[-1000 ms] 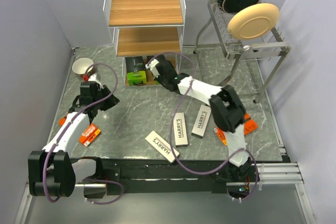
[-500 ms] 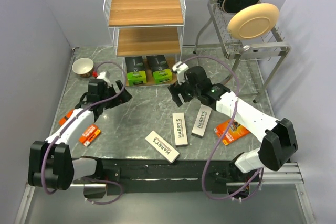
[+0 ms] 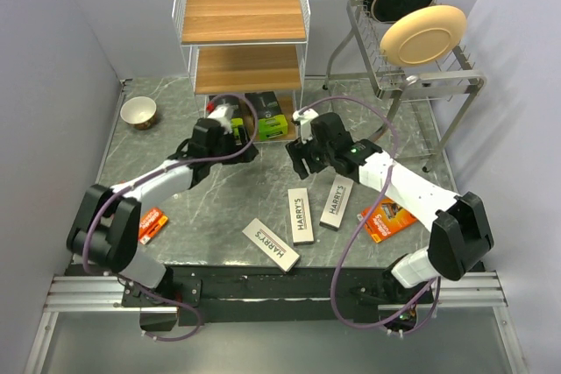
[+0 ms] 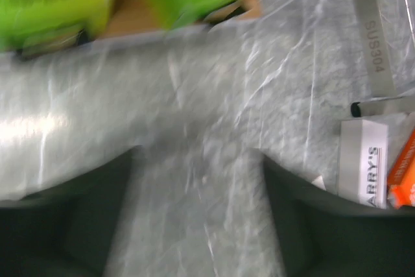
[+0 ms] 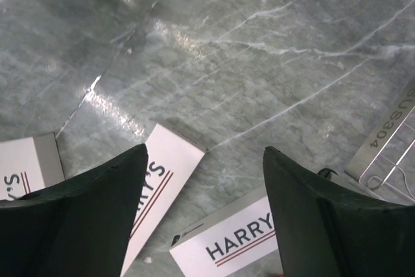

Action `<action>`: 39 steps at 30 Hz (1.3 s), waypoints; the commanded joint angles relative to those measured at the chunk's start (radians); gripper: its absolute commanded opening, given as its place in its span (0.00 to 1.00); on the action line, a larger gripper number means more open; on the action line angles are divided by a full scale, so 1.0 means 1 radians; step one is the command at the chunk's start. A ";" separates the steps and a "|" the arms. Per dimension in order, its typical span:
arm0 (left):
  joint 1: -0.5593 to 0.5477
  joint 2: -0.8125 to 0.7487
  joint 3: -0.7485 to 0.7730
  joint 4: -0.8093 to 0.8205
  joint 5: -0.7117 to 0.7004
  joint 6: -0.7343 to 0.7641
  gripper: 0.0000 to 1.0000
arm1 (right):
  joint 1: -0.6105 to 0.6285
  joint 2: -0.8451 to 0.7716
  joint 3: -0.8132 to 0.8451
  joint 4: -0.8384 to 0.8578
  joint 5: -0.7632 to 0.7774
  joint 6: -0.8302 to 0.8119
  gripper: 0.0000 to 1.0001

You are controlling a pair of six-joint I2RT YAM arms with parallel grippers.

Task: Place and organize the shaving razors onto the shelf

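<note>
Grey marbled counter [image 3: 219, 194] fills the scene, and nearest the arm bases lie three white HARRY'S boxes [image 3: 301, 215], loose and angled, well apart from the shelf. Beside them are the flat packs: the left orange pack [image 3: 151, 225] under the left arm, and the right orange pack [image 3: 388, 220] at near right. Further in, the right end effector [image 5: 204, 160] hangs over the counter just beyond the white boxes, its fingers spread wide and holding nothing. To its left and a little farther, the left end effector [image 4: 194, 160] faces the foot of the shelf, likewise wide and empty, though its wrist view is blurred. Just beyond it, two black boxes with lime-green ends [image 3: 268, 111] sit side by side on the bottom tier of the shelf [image 3: 248, 69]; the overhead view partly hides the left one. Both upper tiers carry nothing. So the job looks under halfway: two packs are shelved, while five lie on the counter waiting to be carried over and lined up.
</note>
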 commanded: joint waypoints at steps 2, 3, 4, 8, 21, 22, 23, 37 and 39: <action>-0.026 0.091 0.147 0.122 -0.040 0.078 0.28 | -0.031 -0.086 -0.049 0.049 0.011 0.030 0.75; -0.031 0.126 0.178 0.119 -0.061 0.059 0.10 | -0.037 -0.092 -0.055 0.052 0.007 0.033 0.75; -0.036 0.144 0.195 0.113 -0.069 0.049 0.02 | -0.041 -0.099 -0.059 0.051 0.005 0.037 0.75; -0.054 0.227 0.272 0.087 -0.112 0.017 0.01 | -0.075 -0.104 -0.067 0.054 -0.012 0.045 0.73; -0.106 0.393 0.450 -0.042 -0.474 -0.052 0.01 | -0.141 -0.152 -0.104 0.054 -0.050 0.071 0.72; -0.106 0.389 0.442 -0.040 -0.486 -0.049 0.01 | -0.143 -0.153 -0.113 0.055 -0.050 0.071 0.72; -0.106 0.370 0.433 -0.036 -0.494 -0.044 0.01 | -0.143 -0.156 -0.115 0.059 -0.048 0.071 0.72; -0.112 0.338 0.213 0.354 -0.413 0.218 0.01 | -0.150 -0.121 -0.082 0.019 -0.071 0.056 0.70; -0.114 0.342 0.239 0.342 -0.384 0.191 0.01 | -0.152 -0.124 -0.085 0.020 -0.071 0.056 0.70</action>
